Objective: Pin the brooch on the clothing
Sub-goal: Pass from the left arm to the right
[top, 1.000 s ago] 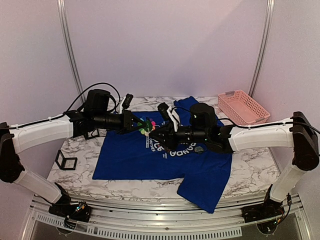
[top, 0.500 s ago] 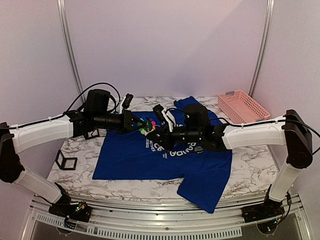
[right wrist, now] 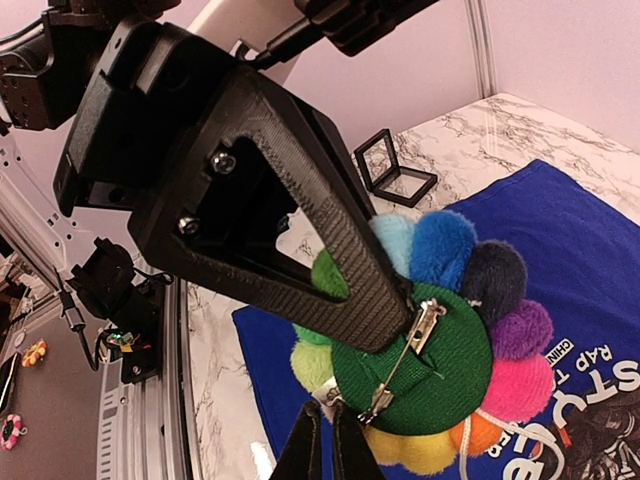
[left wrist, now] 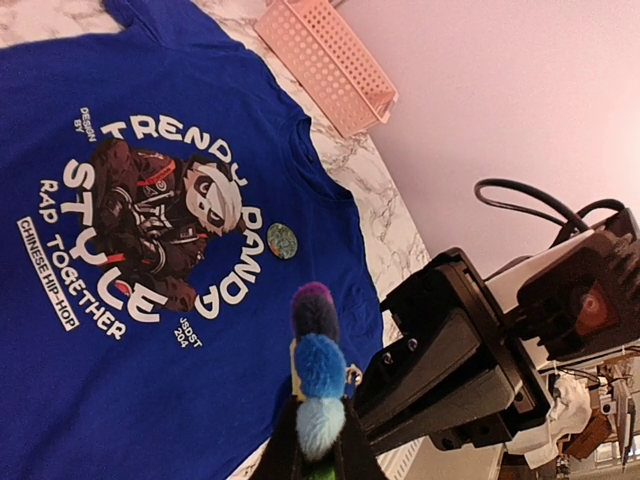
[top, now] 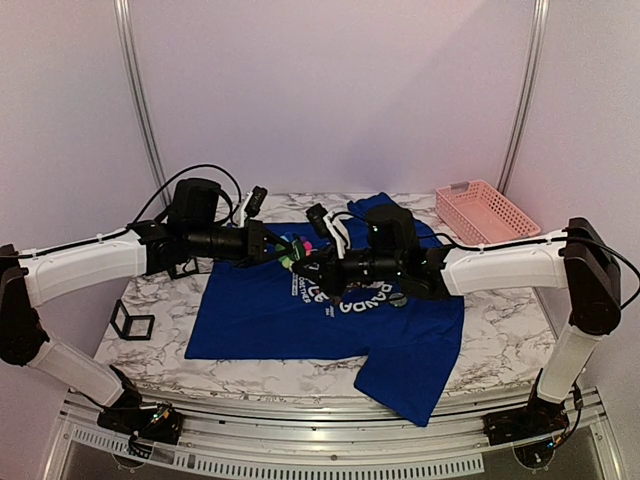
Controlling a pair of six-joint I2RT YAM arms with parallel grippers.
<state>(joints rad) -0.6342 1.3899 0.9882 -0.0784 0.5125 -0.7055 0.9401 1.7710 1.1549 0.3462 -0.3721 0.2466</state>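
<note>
Brooch [right wrist: 440,330] held above T-shirt [top: 260,310].
Left gripper [top: 284,252] clamps the brooch; right gripper [right wrist: 320,440] nearly closed, tips just beside its back pin [right wrist: 400,365], grip unclear.

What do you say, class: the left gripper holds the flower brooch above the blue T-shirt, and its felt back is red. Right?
Not quite. The left gripper does hold the brooch above the T-shirt, but its felt back is green, not red; the right wrist view shows it.
</note>
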